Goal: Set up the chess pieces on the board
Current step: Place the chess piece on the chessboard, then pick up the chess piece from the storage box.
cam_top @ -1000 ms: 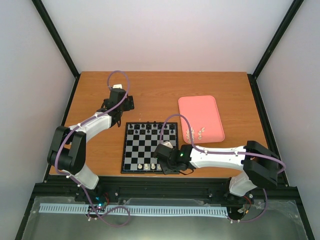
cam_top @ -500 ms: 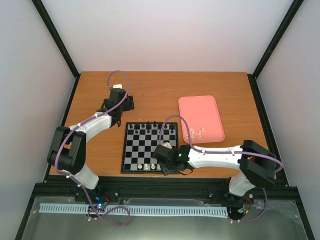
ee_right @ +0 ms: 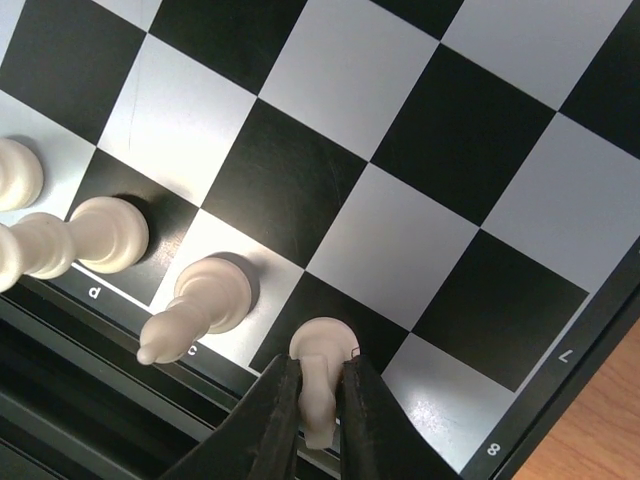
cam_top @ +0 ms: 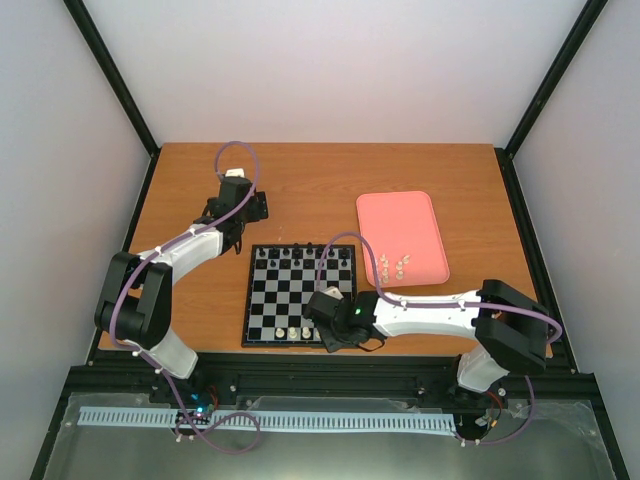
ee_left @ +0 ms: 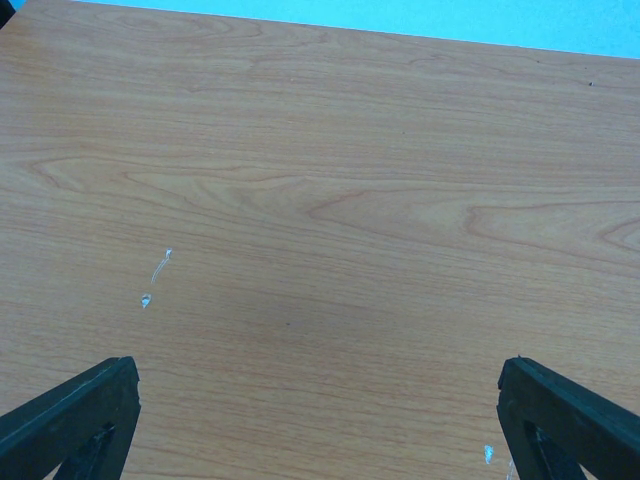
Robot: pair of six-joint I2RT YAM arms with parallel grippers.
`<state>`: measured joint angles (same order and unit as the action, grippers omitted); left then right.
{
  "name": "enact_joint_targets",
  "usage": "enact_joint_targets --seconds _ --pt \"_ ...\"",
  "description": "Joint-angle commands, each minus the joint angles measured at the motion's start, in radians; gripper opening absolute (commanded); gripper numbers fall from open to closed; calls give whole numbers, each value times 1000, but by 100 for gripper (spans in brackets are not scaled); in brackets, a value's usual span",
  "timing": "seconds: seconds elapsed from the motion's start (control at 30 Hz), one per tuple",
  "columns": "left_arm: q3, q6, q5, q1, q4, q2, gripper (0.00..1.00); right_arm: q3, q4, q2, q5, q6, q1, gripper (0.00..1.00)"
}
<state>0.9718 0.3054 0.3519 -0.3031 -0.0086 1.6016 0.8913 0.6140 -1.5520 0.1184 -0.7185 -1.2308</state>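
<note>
Top external view: an orange-brown wooden table [cam_top: 320,185] sits inside pale walls [cam_top: 330,70] and black frame posts [cam_top: 110,70]. The board [cam_top: 285,295] lies close to the table's near edge, between the two arms. A pink tray [cam_top: 405,215] sits just to its right, with several cream-white chess pieces [cam_top: 392,266] clustered at the tray's near end. Black figures [cam_top: 295,255] line the board's far rows, and a few white ones stand on its near row. The right gripper [ee_right: 321,365] is over that near row, fingers pinched on a cream-white piece [ee_right: 322,335] whose base rests on a black edge square, next to three others. The left gripper [ee_left: 318,420] hangs spread wide and holds nothing. It is over bare wood marked with small white scuffs [ee_left: 157,275], apart from the board.
</note>
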Motion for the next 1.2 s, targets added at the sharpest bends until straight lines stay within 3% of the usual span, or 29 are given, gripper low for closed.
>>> enact_joint_targets --seconds 0.0,0.47,0.77,1.03,1.1,1.17 --pt "24 -19 10 -2 7 9 100 19 24 -11 16 -8 -21 16" --pt "25 -20 7 -2 6 8 100 49 64 15 87 -7 -53 33" --pt "27 -22 5 -2 6 10 100 56 133 170 147 -8 -53 43" --pt "28 -19 -2 -2 3 9 100 107 283 293 384 -24 -3 79" --pt "30 -19 -4 -2 3 10 100 88 281 330 406 -13 54 99" --pt "35 -20 -9 -3 -1 14 100 61 258 370 401 17 123 100"
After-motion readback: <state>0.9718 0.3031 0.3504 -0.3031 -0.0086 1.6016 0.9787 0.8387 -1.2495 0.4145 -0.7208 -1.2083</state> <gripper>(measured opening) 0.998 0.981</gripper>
